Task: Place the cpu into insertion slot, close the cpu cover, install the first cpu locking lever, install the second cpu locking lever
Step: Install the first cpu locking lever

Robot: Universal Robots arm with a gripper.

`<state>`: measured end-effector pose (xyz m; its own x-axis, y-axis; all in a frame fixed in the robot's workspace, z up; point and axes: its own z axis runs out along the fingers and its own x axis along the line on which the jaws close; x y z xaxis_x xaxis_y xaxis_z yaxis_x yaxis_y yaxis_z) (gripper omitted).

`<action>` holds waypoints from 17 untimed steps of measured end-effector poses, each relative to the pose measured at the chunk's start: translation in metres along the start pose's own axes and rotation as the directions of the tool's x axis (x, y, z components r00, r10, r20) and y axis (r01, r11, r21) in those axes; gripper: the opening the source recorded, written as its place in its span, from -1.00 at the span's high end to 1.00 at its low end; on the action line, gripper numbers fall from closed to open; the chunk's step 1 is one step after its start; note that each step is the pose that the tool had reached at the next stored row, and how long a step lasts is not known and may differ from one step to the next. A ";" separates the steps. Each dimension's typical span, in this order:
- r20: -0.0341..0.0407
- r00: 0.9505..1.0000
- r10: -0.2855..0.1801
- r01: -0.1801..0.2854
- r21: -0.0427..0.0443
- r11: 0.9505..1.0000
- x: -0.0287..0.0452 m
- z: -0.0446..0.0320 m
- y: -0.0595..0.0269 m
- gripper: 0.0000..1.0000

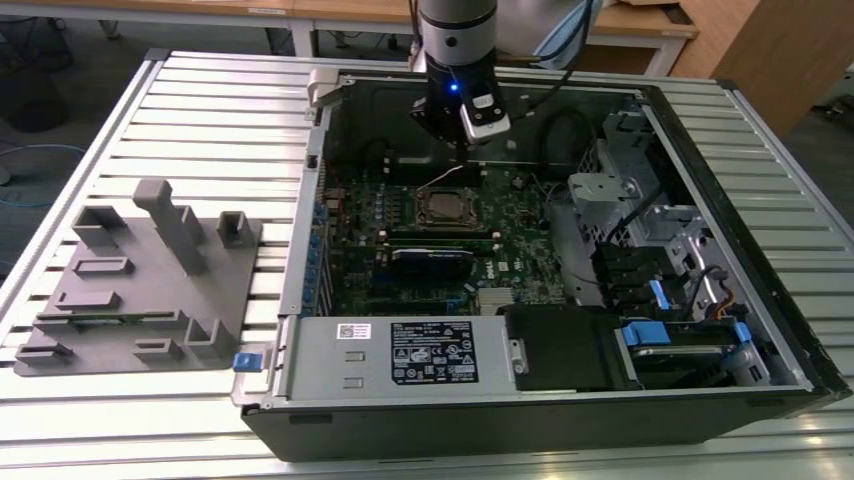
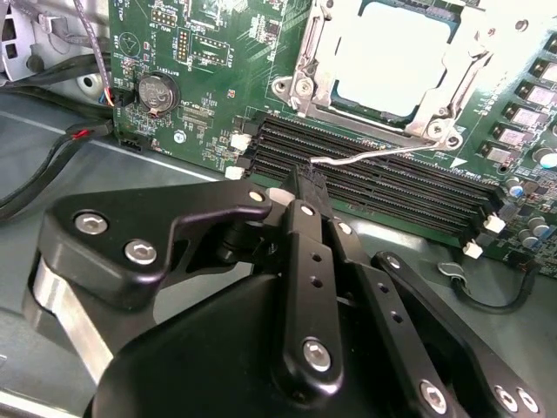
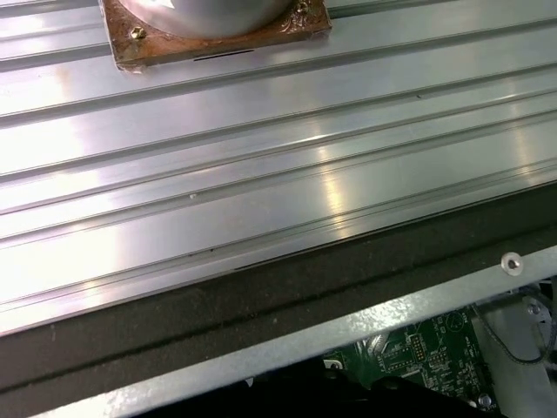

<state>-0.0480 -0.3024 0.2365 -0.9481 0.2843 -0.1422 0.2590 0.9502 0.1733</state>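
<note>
Here the pincer (image 2: pixel 300 187) hangs inside the open computer case (image 1: pixel 747 390), its black fingers (image 2: pixel 309 261) drawn together to a narrow tip, apparently pinched on the end of a thin silvery lever (image 2: pixel 365 155). That wire-like lever runs from the fingertips across the long black memory slots (image 2: pixel 374 205) towards a corner of the socket, its long axis slanting up from the board. The cpu (image 2: pixel 392 54), a flat square chip with a dull, pale metal face, already sits in the insertion slot (image 1: pixel 445 208), and the cpu cover (image 2: pixel 452 96), a thin bright metal frame with a large square cut-out, lies closed around it. In the exterior view the socket is near the middle of the green motherboard (image 1: pixel 521 250), directly below the arm (image 1: pixel 457 40). The case rests on a ribbed aluminium counter (image 1: pixel 200 120), with a grey moulded fixture (image 1: pixel 140 280) on the exterior view's left.
</note>
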 end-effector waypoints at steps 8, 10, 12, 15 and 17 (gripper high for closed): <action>0.000 1.000 0.000 0.000 0.000 1.000 -0.0004 -0.0026 0.0005 0.79; 0.000 1.000 0.000 0.000 0.000 1.000 -0.0008 -0.0050 0.0009 0.79; 0.001 1.000 0.000 0.000 -0.001 1.000 0.0004 -0.0054 0.0006 0.79; 0.005 1.000 -0.001 0.001 -0.001 1.000 0.0085 -0.0070 -0.0016 0.79; 0.006 1.000 -0.001 0.001 -0.001 1.000 0.0136 -0.0077 -0.0032 0.79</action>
<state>-0.0631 -0.3026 0.2415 -0.9472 0.2841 -0.1484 0.2578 0.9504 0.1739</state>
